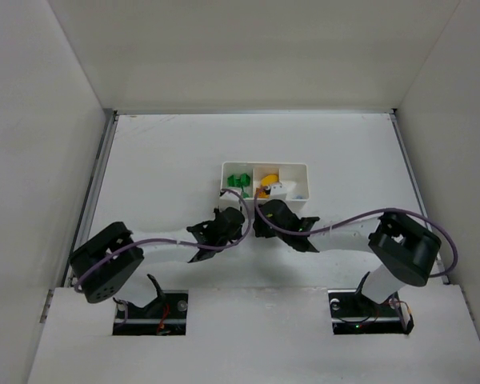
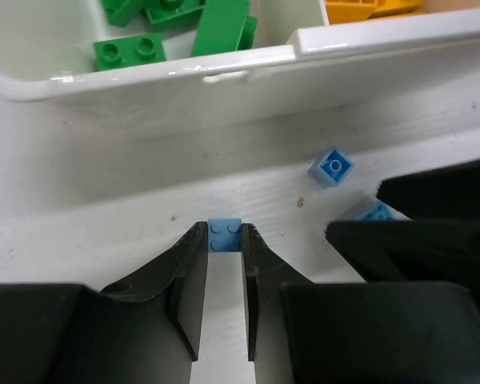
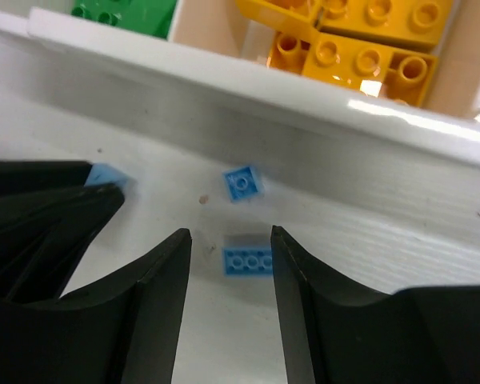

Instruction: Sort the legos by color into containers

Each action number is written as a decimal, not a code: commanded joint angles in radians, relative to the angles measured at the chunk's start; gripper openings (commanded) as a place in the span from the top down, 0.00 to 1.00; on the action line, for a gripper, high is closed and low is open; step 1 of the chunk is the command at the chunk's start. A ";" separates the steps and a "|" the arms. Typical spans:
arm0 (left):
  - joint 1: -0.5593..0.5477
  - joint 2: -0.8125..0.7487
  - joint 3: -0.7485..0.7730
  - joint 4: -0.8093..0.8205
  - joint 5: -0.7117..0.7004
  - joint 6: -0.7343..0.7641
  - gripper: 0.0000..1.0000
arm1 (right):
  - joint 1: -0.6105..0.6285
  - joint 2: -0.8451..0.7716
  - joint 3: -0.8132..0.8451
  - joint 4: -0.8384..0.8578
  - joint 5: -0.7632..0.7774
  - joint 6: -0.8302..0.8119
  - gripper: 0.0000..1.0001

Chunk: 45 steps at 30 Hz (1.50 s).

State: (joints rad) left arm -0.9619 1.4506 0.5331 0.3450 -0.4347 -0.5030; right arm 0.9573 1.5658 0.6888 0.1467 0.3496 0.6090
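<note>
A white table [image 1: 168, 160] sits inside a plain white enclosure; a back wall [image 1: 248, 48], a left wall [image 1: 32, 144] and a right wall [image 1: 464, 120] rise from its edges; grey metal rails [image 1: 96, 188] run along both sides; the light is soft and even; up close the tabletop shows faint streaky grain.

No readable text, label, brand, number or sign in any view. Stud tops on yellow bricks [image 3: 368, 48] and green bricks [image 2: 128, 52] too blurred for lettering.
</note>
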 commanded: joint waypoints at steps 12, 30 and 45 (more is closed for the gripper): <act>0.059 -0.285 -0.042 -0.084 -0.009 -0.002 0.85 | -0.001 0.092 0.159 -0.081 0.028 -0.008 0.51; 0.117 -0.401 -0.059 -0.115 0.027 0.017 0.85 | 0.005 0.114 0.235 -0.205 0.089 -0.038 0.51; 0.165 -0.455 -0.071 -0.121 0.060 0.038 0.84 | -0.009 0.209 0.299 -0.205 0.068 -0.046 0.65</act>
State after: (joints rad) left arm -0.8051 1.0248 0.4767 0.2131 -0.3801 -0.4797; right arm 0.9543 1.7615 0.9493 -0.0605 0.4236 0.5751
